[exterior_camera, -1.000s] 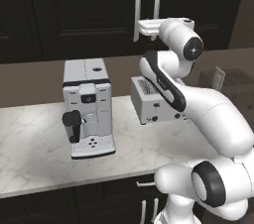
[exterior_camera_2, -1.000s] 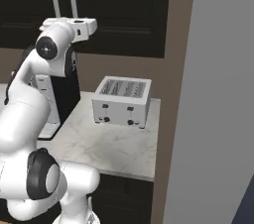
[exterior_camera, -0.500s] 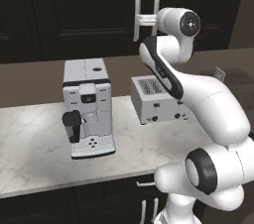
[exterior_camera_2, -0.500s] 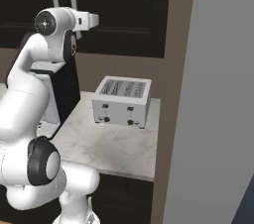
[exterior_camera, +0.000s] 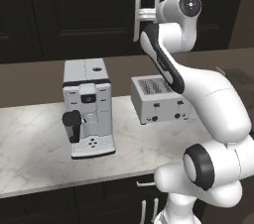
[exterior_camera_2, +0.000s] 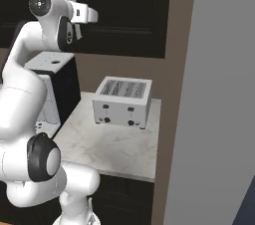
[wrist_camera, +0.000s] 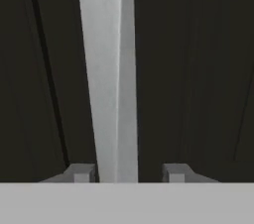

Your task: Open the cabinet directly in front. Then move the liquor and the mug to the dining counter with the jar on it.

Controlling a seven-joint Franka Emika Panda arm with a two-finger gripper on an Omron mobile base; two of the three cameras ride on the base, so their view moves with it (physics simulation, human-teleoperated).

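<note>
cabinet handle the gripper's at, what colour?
Silver-grey bar handle against the black-brown cabinet door; clearest in the hand view.

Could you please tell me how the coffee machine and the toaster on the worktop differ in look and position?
The coffee machine is tall and upright, white with black parts; the toaster is low, wide and grey, with slots on top. The coffee machine stands left of the arm in the left base view; the toaster sits further right, partly behind the arm. Both rest on the marble worktop, below the dark cabinet.

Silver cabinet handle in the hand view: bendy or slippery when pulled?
Probably stiff: the handle is a straight, metal-looking bar. Likely slippery: its face looks smooth, so the gripper straddling it could slide along it. The cabinet door looks tall, perhaps heavy to swing.
</note>
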